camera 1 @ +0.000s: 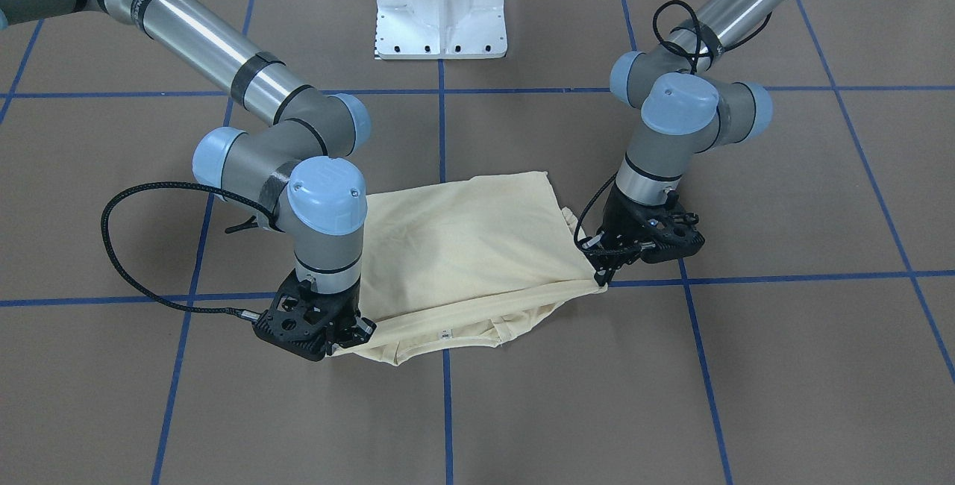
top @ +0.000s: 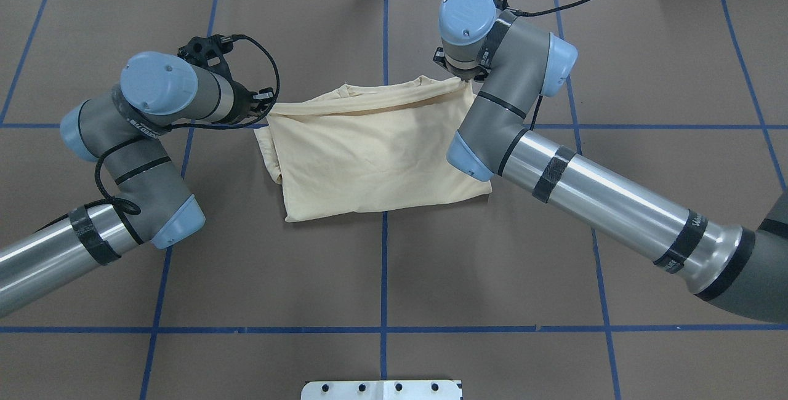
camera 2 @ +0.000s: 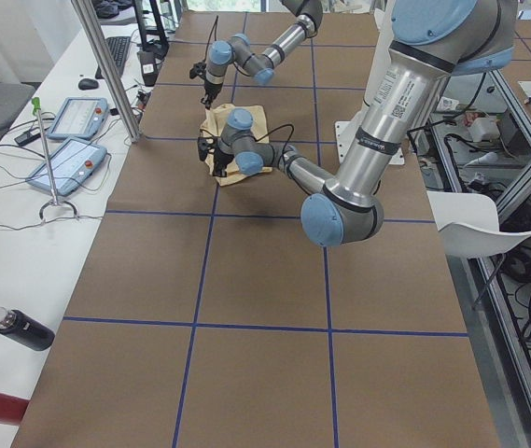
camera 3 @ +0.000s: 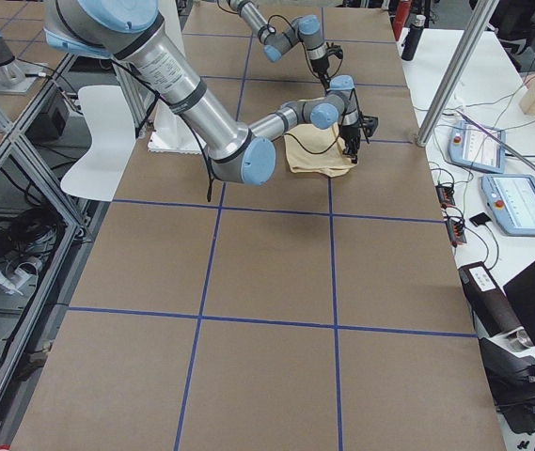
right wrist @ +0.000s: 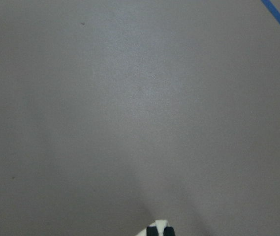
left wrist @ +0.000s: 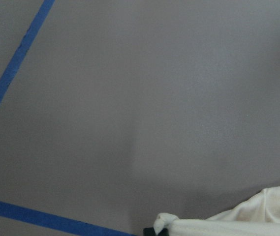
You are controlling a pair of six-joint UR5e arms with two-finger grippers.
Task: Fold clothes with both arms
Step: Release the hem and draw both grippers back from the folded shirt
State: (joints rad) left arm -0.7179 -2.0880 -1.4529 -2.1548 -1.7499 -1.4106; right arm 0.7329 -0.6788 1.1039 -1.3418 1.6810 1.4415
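Observation:
The cream-yellow shirt [camera 1: 462, 246] lies folded in the middle of the brown table, print hidden, with its white neck tag [camera 1: 445, 334] on the edge away from the robot. It also shows in the overhead view [top: 369, 154]. My left gripper [camera 1: 603, 277] is shut on one corner of that far edge, low over the table; in the overhead view it [top: 266, 108] sits at the shirt's upper left. My right gripper [camera 1: 347, 341] is shut on the other far corner, also seen from overhead [top: 462, 78]. Cloth [left wrist: 258, 216] shows at the bottom of the left wrist view.
The white pedestal base [camera 1: 440, 7] stands behind the shirt on the robot's side. Blue tape lines [camera 1: 442, 134] cross the table. A side bench along the far edge holds two tablets [camera 2: 64, 140], a metal post [camera 2: 106, 65] and a dark bottle [camera 2: 22, 329].

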